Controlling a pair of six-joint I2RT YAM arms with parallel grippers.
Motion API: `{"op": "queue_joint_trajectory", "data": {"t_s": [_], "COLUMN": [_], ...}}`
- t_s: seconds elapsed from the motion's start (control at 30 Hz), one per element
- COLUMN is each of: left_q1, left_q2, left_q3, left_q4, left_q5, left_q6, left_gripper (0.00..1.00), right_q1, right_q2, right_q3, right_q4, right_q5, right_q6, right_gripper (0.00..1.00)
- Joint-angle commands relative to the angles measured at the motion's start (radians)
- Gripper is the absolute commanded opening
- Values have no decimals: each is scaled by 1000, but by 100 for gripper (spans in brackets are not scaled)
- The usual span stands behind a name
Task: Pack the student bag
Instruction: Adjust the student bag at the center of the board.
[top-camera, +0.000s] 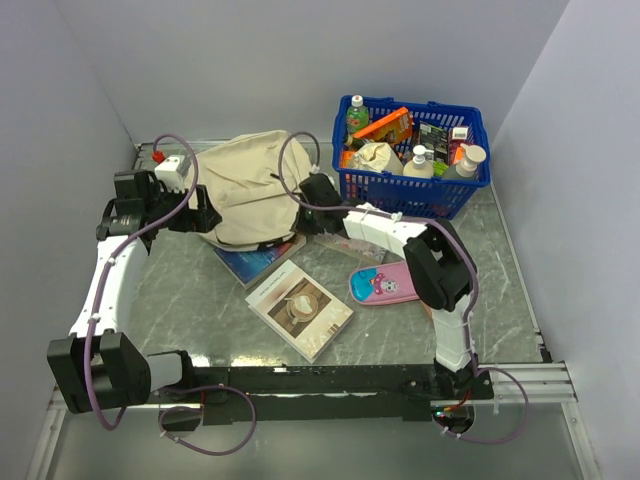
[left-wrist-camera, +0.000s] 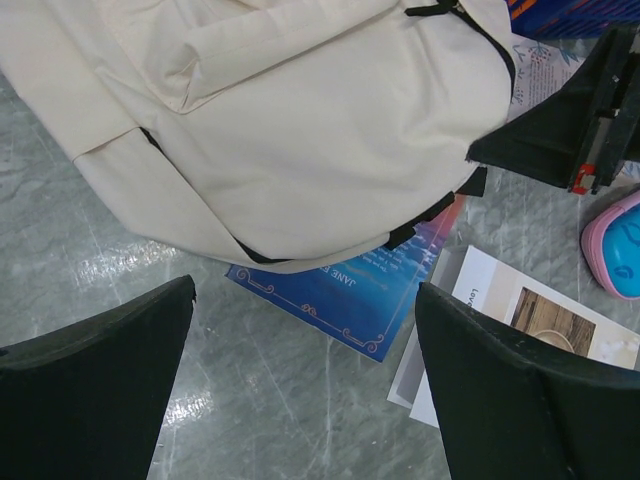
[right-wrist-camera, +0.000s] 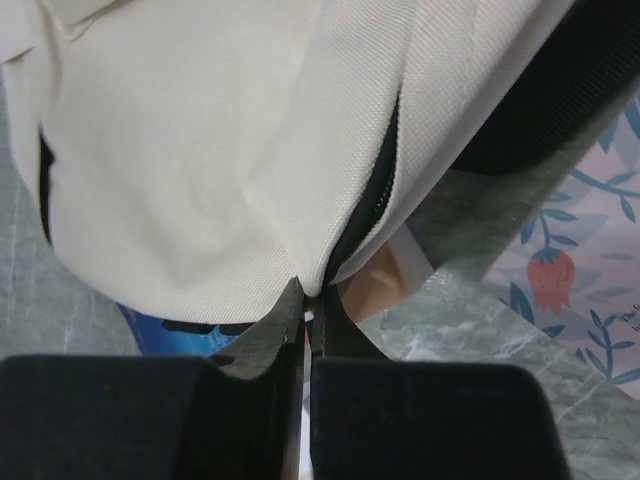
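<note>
- One large cream student bag (top-camera: 250, 180) lies slumped on the grey table (top-camera: 180, 290), at about 11 o'clock from the table's middle, with its near edge resting on a blue book (left-wrist-camera: 340, 295)
- Its fabric looks soft and limp, and probably light while unfilled, so it should sag and fold rather than keep its shape when lifted
- The black zipper trim (right-wrist-camera: 375, 190) or a strap looks the surest place to take hold, since the smooth cloth panels give little to grip
- The right gripper (right-wrist-camera: 305, 297) meets the bag at its 3 o'clock side, with its fingers pressed together exactly where the zipper seam runs down, seemingly nipping that edge
- The left gripper (left-wrist-camera: 305, 290) hovers at the bag's 8 o'clock side with its fingers (left-wrist-camera: 110, 380) spread wide; the bag sits ahead of them at 12 o'clock, untouched
- A blue basket (top-camera: 445, 195) of goods stands at the bag's 3 o'clock, and a pink pencil case (top-camera: 383, 285) lies at 4 o'clock
</note>
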Motion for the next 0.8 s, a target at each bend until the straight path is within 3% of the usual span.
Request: {"op": "queue_joint_trajectory", "data": {"t_s": [0.0, 0.2, 0.33, 0.57, 0.77], "left_q1": [3, 8, 17, 29, 31], "left_q2": [-36, -49, -50, -42, -61], "left_q3": [-1, -27, -30, -21, -30], "left_q4": [24, 63, 80, 93, 109], "left_q5": [-4, -30, -35, -44, -46], "left_q6": [6, -19, -56, -66, -71], "left_gripper": [97, 98, 98, 98, 98], "right_q1": [4, 53, 77, 113, 128], "right_q2": [-55, 17, 9, -168, -401], "right_q3": [156, 580, 661, 419, 17], "right_q4": [27, -152, -187, -177, -122], "right_q5": [-61, -201, -325, -495, -532], "right_q6": [-56, -178, -259, -400, -442], "right_gripper": [0, 0, 0, 0, 0]}}
